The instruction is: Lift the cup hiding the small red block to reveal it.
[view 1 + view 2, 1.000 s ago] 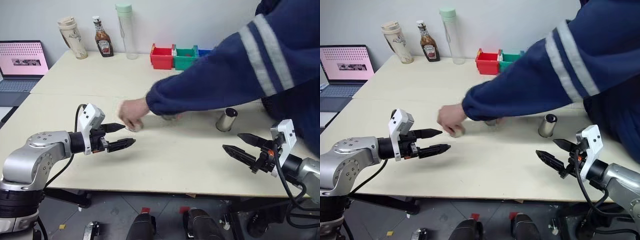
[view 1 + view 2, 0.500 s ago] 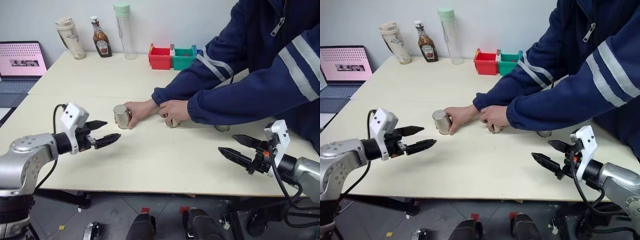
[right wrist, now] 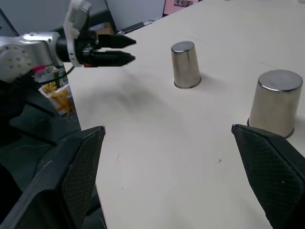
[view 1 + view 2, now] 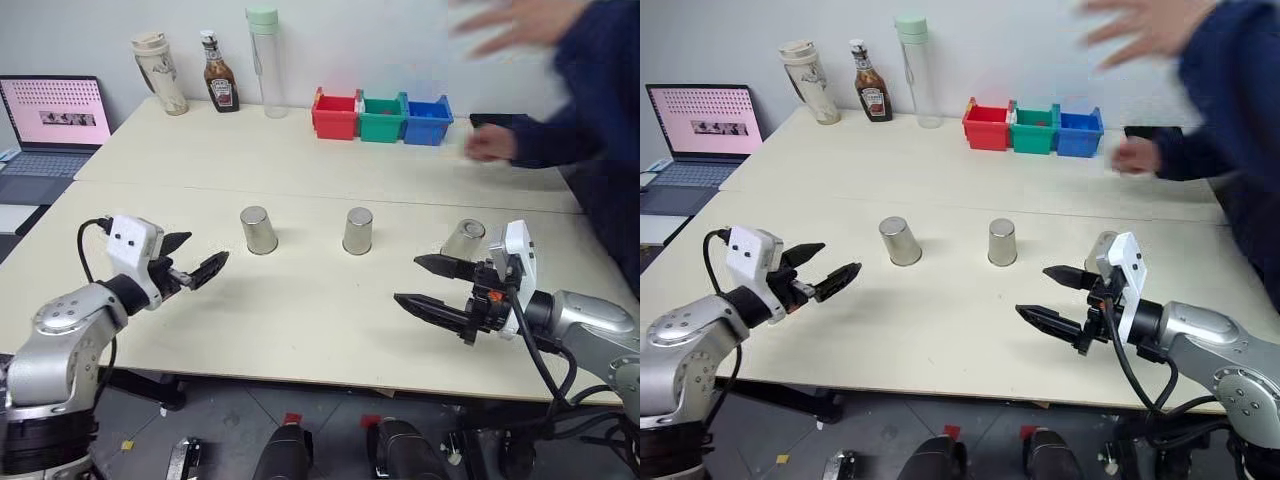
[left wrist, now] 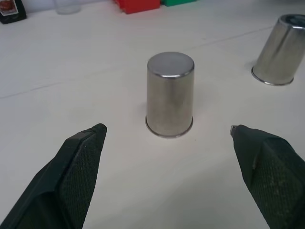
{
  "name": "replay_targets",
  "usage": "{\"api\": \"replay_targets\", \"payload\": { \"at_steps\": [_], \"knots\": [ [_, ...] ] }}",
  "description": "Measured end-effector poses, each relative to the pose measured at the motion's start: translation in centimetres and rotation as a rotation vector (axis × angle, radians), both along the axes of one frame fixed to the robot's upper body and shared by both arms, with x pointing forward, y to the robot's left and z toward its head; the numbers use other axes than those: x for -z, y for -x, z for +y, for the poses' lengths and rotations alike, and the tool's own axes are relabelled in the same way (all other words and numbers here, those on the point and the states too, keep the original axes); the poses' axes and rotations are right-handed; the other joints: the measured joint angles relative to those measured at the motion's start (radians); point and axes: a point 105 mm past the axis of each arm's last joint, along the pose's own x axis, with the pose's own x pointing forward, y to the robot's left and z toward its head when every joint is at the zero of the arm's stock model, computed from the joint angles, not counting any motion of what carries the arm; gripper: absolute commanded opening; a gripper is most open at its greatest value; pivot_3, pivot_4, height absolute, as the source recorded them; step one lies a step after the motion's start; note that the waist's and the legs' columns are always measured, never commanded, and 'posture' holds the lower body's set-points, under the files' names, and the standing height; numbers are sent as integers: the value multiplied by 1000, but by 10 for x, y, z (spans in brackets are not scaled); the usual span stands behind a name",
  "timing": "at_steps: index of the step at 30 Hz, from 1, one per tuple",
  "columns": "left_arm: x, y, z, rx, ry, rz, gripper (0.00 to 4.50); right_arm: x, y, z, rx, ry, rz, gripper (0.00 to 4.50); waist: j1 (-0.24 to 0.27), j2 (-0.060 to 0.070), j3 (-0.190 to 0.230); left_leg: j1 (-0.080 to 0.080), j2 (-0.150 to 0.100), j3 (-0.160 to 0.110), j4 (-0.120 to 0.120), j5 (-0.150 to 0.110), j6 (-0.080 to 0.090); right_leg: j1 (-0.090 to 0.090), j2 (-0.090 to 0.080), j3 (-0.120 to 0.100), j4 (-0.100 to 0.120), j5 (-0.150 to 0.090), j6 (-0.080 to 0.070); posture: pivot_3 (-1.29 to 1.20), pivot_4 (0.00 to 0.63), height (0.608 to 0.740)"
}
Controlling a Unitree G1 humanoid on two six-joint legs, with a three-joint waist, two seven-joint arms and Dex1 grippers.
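Since the earlier frames the person's hands (image 4: pixel 492 143) have pulled off the cups and back to the far side of the desk (image 4: pixel 300 310); the three cups now stand uncovered in a row.

Head views: three small tapered brushed-steel cups, all upside down, long axis vertical. Left cup (image 4: pixel 259 230) sits ahead and to the right of the left gripper (image 4: pixel 192 262), near it. Middle cup (image 4: pixel 358 230) lies between the two grippers, well apart from both. Right cup (image 4: pixel 464 240) is just behind the right gripper (image 4: pixel 432 283), partly hidden by that wrist. Both grippers are released, jaws spread wide, grasping nothing. The small red studded block is hidden; which cup covers it I can't tell from here.

Left wrist view: the left cup (image 5: pixel 170 94) stands dead ahead between the black fingers (image 5: pixel 78 179), not touching either. Middle cup (image 5: pixel 280 56) is further off to one side.

Right wrist view: the middle cup (image 3: pixel 274 103) is the near one, off toward one finger (image 3: pixel 274 174); the left cup (image 3: pixel 185 65) is beyond it, with the left gripper (image 3: pixel 123 49) past that.

Judgement: the left arm is lined up for the left cup; the right arm is nearest the right one.
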Motion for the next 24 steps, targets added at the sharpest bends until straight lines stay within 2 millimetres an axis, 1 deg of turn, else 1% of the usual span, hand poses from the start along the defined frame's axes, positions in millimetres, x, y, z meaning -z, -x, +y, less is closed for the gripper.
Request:
{"api": "replay_targets", "payload": {
  "at_steps": [3,6,8,13,18,24],
  "knots": [
    [8,-7,-8,-1,22,5,4434,-2,3,2,-20,36,-53,4500,0,0,0,0,1,-1,0,0,0,0,1,-1,1,0,0,0,150,740],
    [10,-24,-19,1,52,-21,4434,-3,0,2,-6,69,-104,4500,2,-1,-1,0,1,0,2,0,0,0,2,-1,2,0,0,0,150,740],
    [11,-29,-23,2,53,-27,4434,-3,-1,2,2,69,-110,4500,2,-1,-1,0,1,0,3,0,0,0,2,-1,3,0,0,0,150,740],
    [18,-57,-36,-16,38,-62,4434,-5,-6,-1,55,84,-133,4500,2,-1,-1,-1,0,0,8,0,0,0,2,-1,7,0,0,0,150,740],
    [28,-76,-37,-45,35,-62,4434,-5,-4,-2,69,92,-133,4500,2,-1,-1,-1,0,0,10,0,0,0,2,-1,10,0,1,0,150,740],
    [28,-98,-45,-47,47,-84,4434,-10,-6,-4,133,94,-148,4500,2,-1,-1,-1,0,0,11,0,0,0,4,-1,10,1,1,0,150,740]
  ]
}}
